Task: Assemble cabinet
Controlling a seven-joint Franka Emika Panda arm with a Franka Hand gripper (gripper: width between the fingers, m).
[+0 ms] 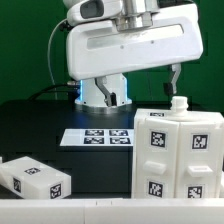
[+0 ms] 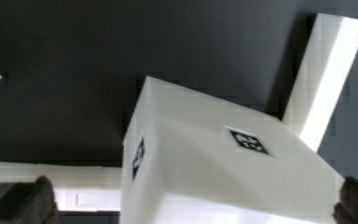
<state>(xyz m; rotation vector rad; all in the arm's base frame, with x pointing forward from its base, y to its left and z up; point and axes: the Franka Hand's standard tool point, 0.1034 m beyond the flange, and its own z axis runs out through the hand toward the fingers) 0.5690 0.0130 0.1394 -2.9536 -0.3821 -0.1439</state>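
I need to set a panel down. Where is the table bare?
Bare black table lies between the marker board, the small cabinet piece and the big cabinet box. Crowded at the exterior view's right, by that box.

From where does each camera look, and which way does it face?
Exterior view: off the arm, low over the table, facing the robot's base and arm; marker board and cabinet box in front.
Wrist view: on the wrist, looking down on a tagged white box; the open tool shows, fingers apart.
Shared: the dark table; perhaps the same box, I cannot tell.
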